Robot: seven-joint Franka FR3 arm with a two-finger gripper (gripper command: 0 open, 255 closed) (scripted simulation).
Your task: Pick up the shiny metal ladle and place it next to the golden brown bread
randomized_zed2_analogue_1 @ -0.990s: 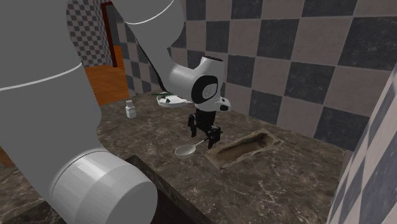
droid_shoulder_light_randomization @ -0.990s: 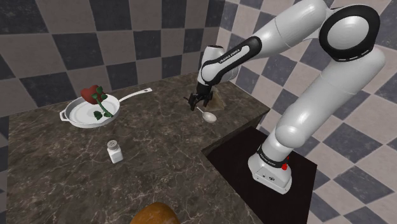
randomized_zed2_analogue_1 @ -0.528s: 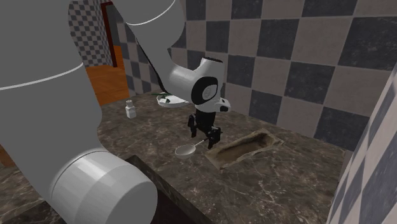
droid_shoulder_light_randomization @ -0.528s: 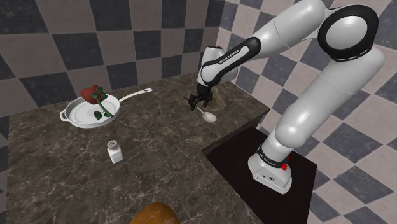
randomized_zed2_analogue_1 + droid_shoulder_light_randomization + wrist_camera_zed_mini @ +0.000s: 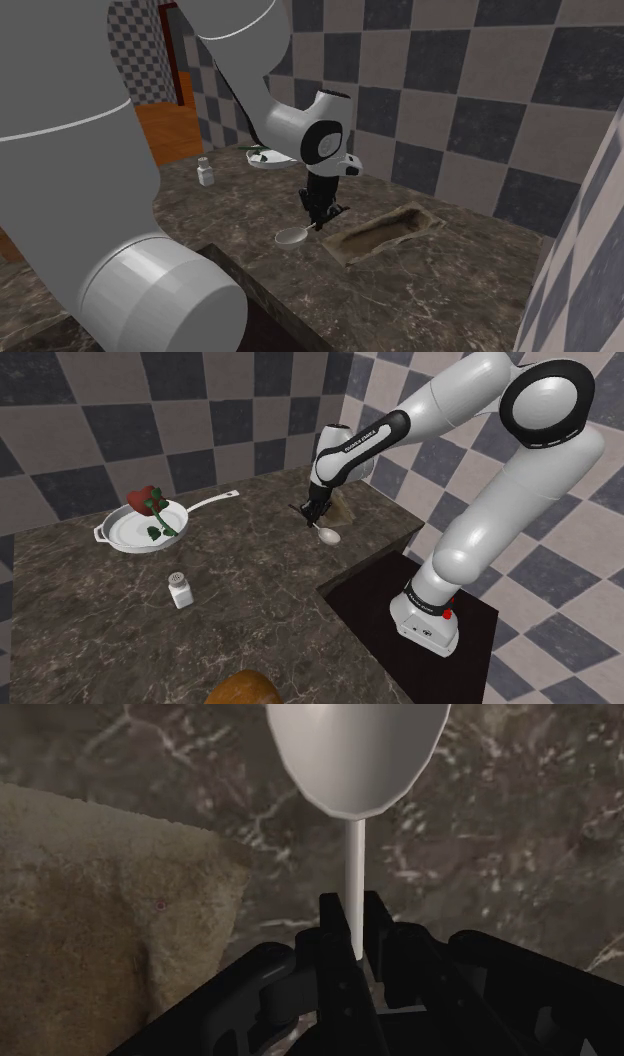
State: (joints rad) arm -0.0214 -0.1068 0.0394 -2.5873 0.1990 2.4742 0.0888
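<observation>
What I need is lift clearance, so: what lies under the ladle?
Dark veined countertop shows beneath the bowl and stem of the ladle. The gripped part of the handle is covered by the hand, shut on it, so what lies under that part cannot be seen.

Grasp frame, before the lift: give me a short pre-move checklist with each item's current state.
1. Grasp: ok, the gripper is shut on the ladle by its handle.
2. Lift: not ok, the ladle's bowl rests on the counter.
3. Target: ok, the bread lies at the shoulder view's bottom edge.
4. Room beside the bread: cannot tell, the edge cuts it off.
5. Route: probably ok, the salt shaker stands to the shoulder view's left of the line from ladle to bread.
</observation>
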